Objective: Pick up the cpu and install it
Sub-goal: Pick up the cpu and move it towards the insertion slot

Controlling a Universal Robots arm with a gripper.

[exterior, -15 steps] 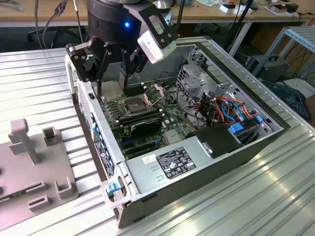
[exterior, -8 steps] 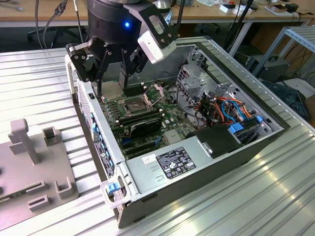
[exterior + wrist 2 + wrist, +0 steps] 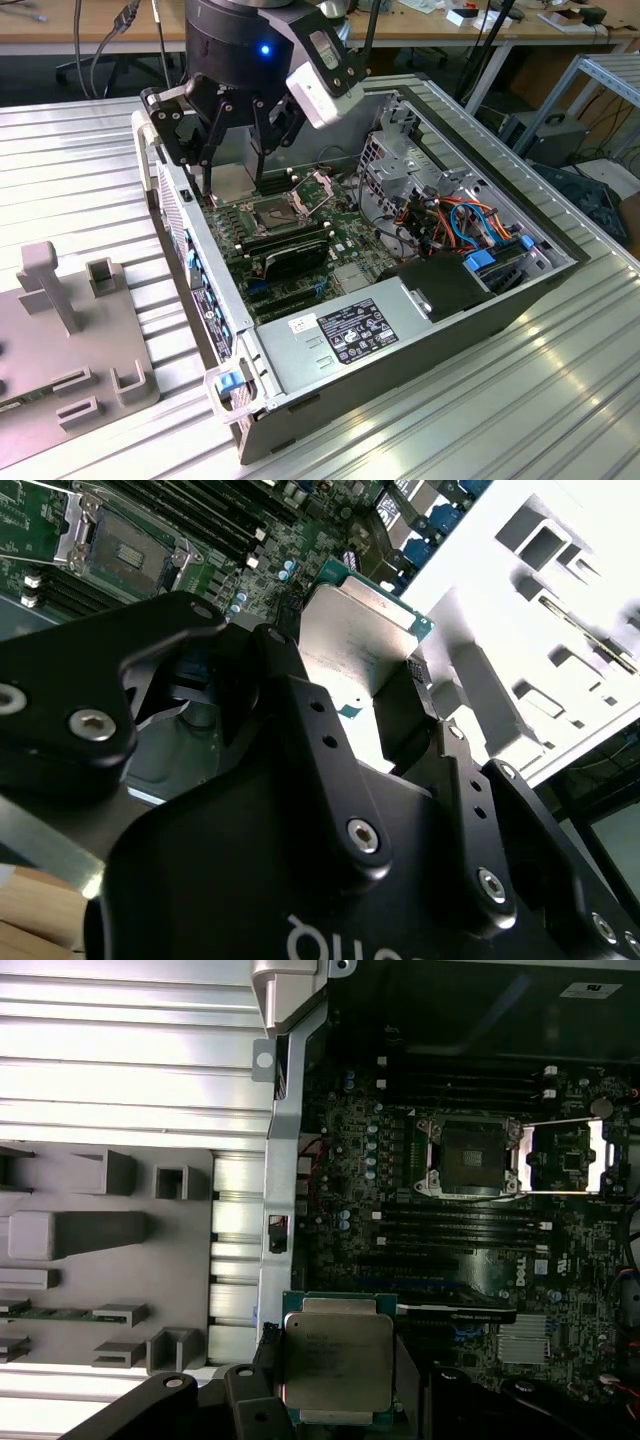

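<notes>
The cpu [image 3: 232, 186] is a flat silver-grey square with a green rim. It hangs above the motherboard's far-left corner, just inside the open computer case, and also appears as the cpu [image 3: 338, 1360] and the cpu [image 3: 352, 630] in both wrist views. My gripper [image 3: 232, 178] is shut on it, one black finger on each side edge. The dark square socket [image 3: 274, 213] lies open a short way toward the exterior view's right, its metal frame [image 3: 318, 188] swung up. In the first wrist view the socket [image 3: 467, 1155] is bare and off to one side of the chip.
Black memory sticks [image 3: 290, 245] flank the socket. A power supply [image 3: 350, 330] fills the case's near end, with coloured cables [image 3: 455, 220] and a drive cage beyond. The case wall [image 3: 185, 240] stands close beside the gripper. A grey slotted fixture [image 3: 70, 330] sits on the ribbed table outside.
</notes>
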